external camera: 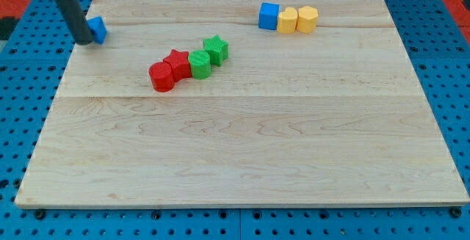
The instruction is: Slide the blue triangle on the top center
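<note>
The blue triangle (98, 28) lies near the board's top left corner, partly hidden behind my rod. My tip (84, 42) rests on the board just left of the triangle, touching or nearly touching its left side. The rod slants up to the view's top left.
A blue cube (269, 15) and two yellow blocks (288, 20) (307, 19) sit in a row at the top right of centre. A red cylinder (161, 76), red star (177, 64), green block (199, 64) and green star (216, 49) form a diagonal line left of centre. The wooden board (242, 144) lies on a blue pegboard.
</note>
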